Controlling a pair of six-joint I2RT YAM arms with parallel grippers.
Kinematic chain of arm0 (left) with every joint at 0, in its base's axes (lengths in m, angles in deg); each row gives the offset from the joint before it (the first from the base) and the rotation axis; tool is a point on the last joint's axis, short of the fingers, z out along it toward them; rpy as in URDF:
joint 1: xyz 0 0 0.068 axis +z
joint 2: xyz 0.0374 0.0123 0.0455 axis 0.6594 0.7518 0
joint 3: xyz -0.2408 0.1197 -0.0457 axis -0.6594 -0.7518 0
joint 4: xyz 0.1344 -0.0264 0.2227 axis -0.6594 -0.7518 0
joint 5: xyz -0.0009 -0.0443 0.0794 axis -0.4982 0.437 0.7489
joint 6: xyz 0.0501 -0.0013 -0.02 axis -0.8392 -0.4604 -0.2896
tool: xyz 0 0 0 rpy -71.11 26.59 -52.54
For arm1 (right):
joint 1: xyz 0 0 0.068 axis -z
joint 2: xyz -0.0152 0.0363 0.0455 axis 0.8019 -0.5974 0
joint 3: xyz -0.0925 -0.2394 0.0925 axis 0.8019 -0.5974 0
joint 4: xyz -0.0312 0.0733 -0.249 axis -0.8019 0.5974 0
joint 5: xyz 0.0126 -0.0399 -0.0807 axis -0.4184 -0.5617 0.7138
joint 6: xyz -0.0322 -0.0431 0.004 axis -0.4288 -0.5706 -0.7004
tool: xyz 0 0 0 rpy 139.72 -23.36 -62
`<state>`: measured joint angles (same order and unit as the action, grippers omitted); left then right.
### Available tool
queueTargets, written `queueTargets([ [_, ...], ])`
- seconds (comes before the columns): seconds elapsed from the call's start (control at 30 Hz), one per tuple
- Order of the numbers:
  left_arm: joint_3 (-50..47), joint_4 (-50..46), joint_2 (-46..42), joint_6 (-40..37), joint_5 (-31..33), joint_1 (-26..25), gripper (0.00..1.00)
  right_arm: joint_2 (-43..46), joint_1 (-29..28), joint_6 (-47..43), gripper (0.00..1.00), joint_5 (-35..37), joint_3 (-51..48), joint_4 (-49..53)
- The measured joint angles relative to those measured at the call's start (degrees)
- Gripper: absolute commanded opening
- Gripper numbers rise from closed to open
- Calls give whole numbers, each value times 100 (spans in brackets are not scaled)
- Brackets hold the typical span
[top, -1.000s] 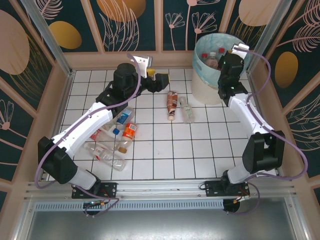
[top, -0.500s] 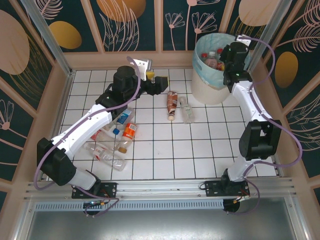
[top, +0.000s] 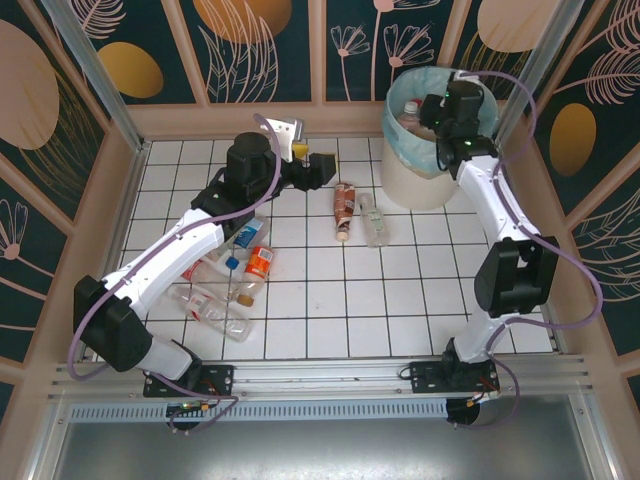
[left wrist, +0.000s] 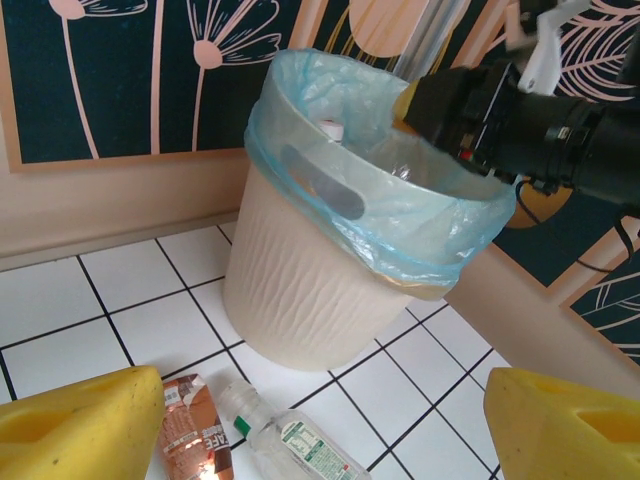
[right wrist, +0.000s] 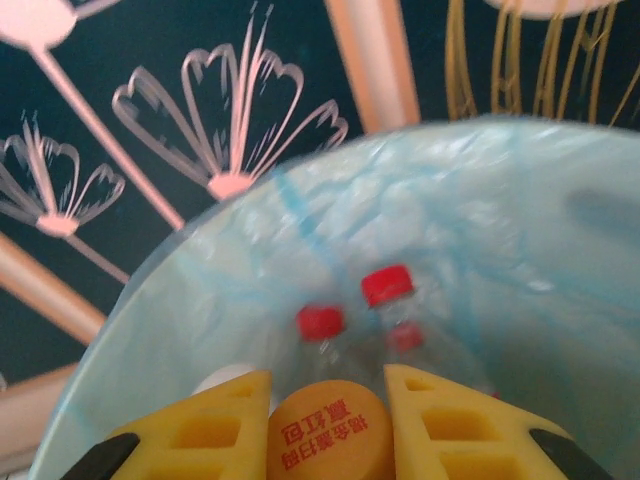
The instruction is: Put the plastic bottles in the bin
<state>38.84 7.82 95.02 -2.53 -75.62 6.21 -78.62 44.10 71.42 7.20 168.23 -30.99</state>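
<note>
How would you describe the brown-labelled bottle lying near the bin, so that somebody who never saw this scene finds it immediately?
Find the white bin with a blue-green liner in the far right corner of the tiled table. Left of it two bottles lie next to each other. Yours is the brown-labelled bottle, farther from the bin; the clear bottle beside it has a pale label.

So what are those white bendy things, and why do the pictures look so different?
They are two robot arms with grippers for hands. One picture looks down from above. The other two come from small cameras on the wrists, so you see the yellow fingers up close. The right gripper is over the bin, shut on a bottle with an orange cap. Red-capped bottles lie inside. The left gripper is open and empty, facing the bin. More bottles lie on the tiled table.
</note>
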Motion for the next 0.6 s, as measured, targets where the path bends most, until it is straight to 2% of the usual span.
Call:
queueTargets([
  [0.2, 0, 2, 0, 0, 0, 0, 83, -297, -216, -133, 8, -4, 273, 518],
  [0.47, -33, -2, -35, -2, 24, 0, 84, -546, -140, -190, 28, -116, 372, 763],
  [0.6, -33, 0, -50, -2, 44, 0, 84, -765, -142, -227, 45, -286, 800, 1207],
])
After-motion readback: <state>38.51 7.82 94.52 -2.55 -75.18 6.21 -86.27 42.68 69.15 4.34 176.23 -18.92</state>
